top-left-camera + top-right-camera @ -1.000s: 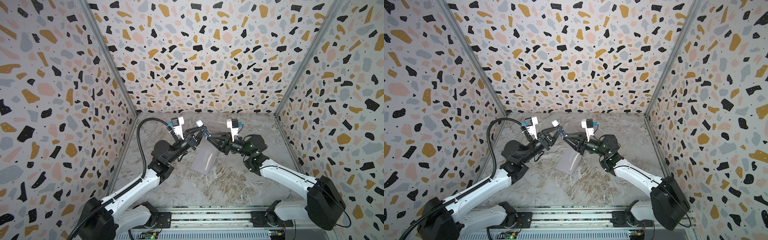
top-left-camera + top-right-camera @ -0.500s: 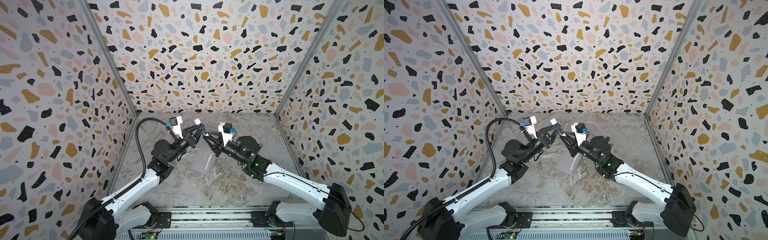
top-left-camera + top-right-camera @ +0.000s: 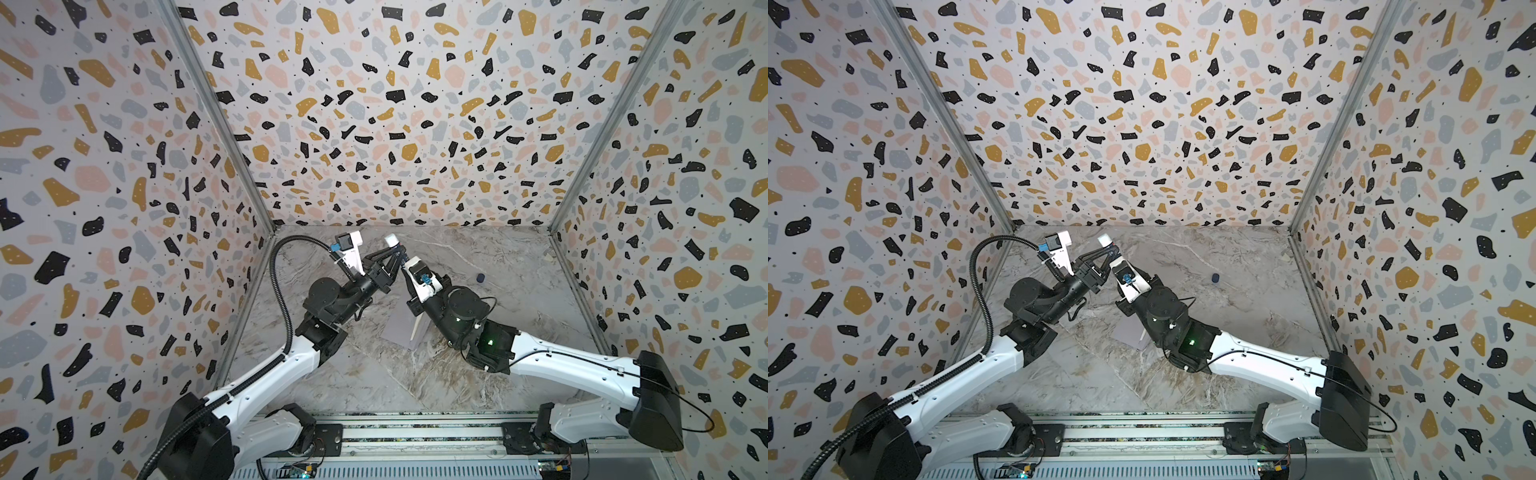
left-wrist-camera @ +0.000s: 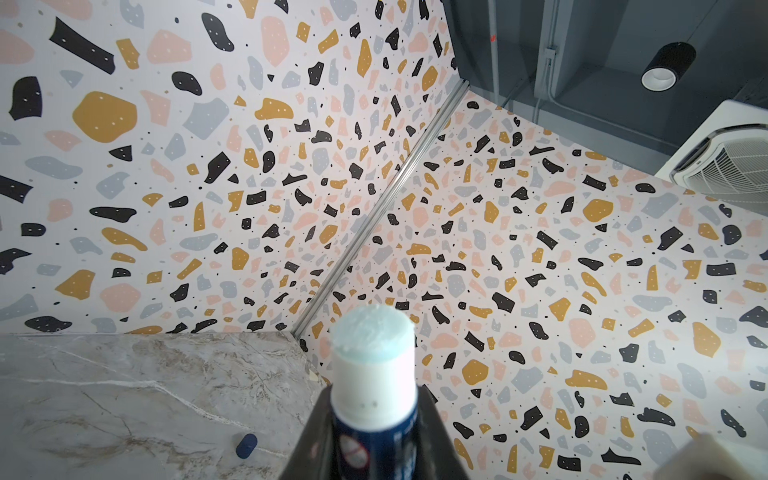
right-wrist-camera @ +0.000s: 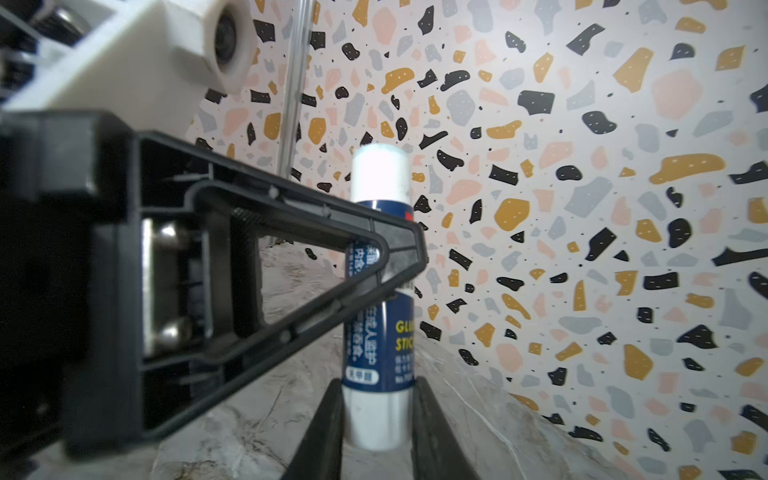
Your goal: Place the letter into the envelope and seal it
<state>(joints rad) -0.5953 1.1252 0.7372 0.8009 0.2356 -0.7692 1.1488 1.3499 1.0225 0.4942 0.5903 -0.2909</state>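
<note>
**Glue stick clamped between both claws, envelope flat beneath the right arm**

**Room to move.** You work on a grey marble-patterned table (image 3: pixel 519 374) boxed in by terrazzo-printed walls (image 3: pixel 395 124) on three sides, with a metal rail (image 3: pixel 415 432) along the front. Both arms meet above the back middle of the table. The right half is open apart from a small dark blue cap (image 3: pixel 481 277), which lies well apart from the envelope. The left arm runs near the left wall.

**Claws.** Your left gripper (image 3: pixel 397 250) is clenched across the middle of a blue-and-white plastic glue stick (image 5: pixel 382 345). The stick is uncapped, with pale blue glue at its tip. Your right gripper (image 5: pixel 377 405) is closed on the stick's white base, and the left gripper's fingers (image 5: pixel 291 249) cross just above it.

**Task item.** The flat lavender-grey paper envelope (image 3: pixel 398 328) lies on the table at mid-depth, its right part hidden under the right arm's wrist. A pale strip (image 3: pixel 417 330) runs along its right side; what it is cannot be told.

**Change.** A second ago the right arm reached in from the right. It has since swung inward over the envelope and hides more of it. The left gripper has shifted slightly. The envelope has stayed put.
</note>
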